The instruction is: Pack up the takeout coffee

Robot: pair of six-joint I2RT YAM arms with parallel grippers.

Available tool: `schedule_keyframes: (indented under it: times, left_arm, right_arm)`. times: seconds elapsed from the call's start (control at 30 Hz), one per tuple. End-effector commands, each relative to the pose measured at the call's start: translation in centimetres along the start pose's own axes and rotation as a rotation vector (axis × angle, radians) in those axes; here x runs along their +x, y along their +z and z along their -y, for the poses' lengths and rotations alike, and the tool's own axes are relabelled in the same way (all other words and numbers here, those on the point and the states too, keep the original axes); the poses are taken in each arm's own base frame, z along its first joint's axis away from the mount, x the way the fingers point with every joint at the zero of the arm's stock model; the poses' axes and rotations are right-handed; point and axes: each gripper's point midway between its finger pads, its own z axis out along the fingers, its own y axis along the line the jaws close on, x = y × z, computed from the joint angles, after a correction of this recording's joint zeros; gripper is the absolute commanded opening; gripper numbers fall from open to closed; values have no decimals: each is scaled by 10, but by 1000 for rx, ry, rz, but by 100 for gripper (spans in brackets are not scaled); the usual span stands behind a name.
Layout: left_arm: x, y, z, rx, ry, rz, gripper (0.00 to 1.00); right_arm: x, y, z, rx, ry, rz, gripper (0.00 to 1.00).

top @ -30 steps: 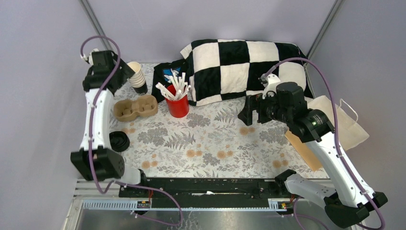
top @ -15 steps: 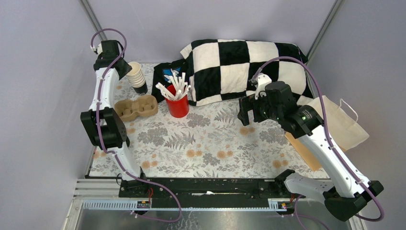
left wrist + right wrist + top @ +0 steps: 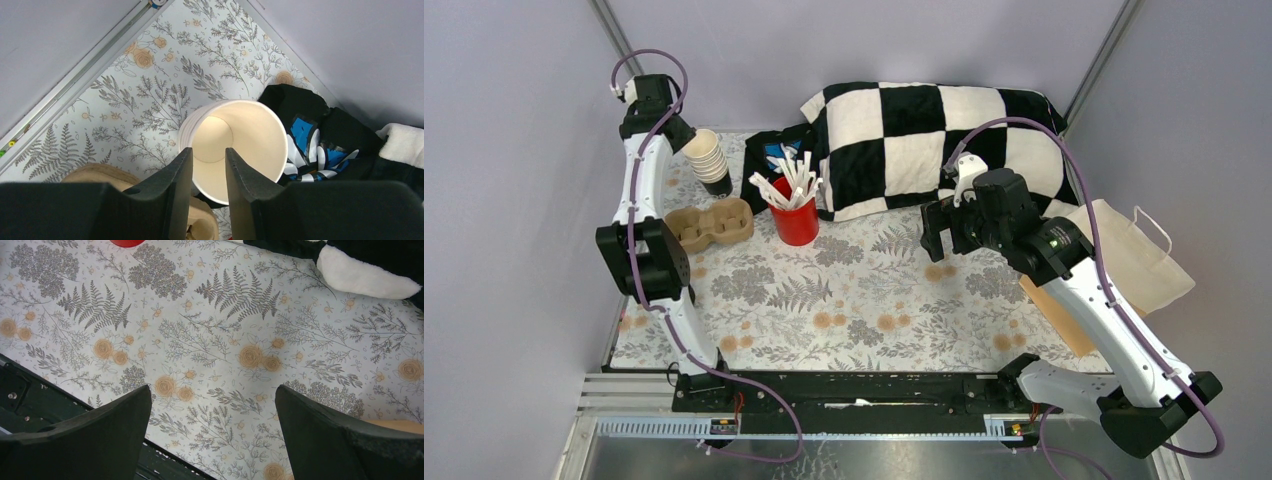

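The right gripper (image 3: 212, 390) hangs over the floral tablecloth (image 3: 215, 330), jaws spread wide, holding nothing, well apart from the takeout coffee (image 3: 718, 185); that dark cup stands in the far-left corner, behind the cardboard carrier (image 3: 709, 224), under the stack of pale cups (image 3: 250, 145); the left gripper (image 3: 208, 151), jaws close together, straddles the stack's rim just above it; whether it pinches, I cannot tell.

You see a black-and-white checked pillow (image 3: 924, 140) right of the red cup (image 3: 796, 225), cream cups (image 3: 708, 155) left of it, and a grey-flowered cloth (image 3: 854, 290) under it.
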Motion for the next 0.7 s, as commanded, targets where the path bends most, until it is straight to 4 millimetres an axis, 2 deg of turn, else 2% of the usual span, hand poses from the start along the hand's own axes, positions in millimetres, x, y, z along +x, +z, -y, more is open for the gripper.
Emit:
schedule_keyframes:
  times: [0.0, 0.13, 0.3, 0.5, 0.67]
  left_arm:
    - [-12, -1, -4, -40, 4, 28, 40]
    - [-7, 4, -9, -68, 12, 10, 39]
    - [-2, 11, -9, -70, 18, -4, 32]
    - [-1, 13, -10, -73, 23, -6, 19]
    - [-5, 10, -10, -75, 23, 5, 16]
  right_arm:
    - [-19, -3, 0, 11, -18, 59, 100]
    - [-20, -2, 0, 11, -19, 57, 100]
    - [-20, -1, -1, 9, -17, 57, 100]
    - [-20, -1, -1, 7, -15, 54, 100]
    - [-20, 0, -2, 5, -14, 53, 100]
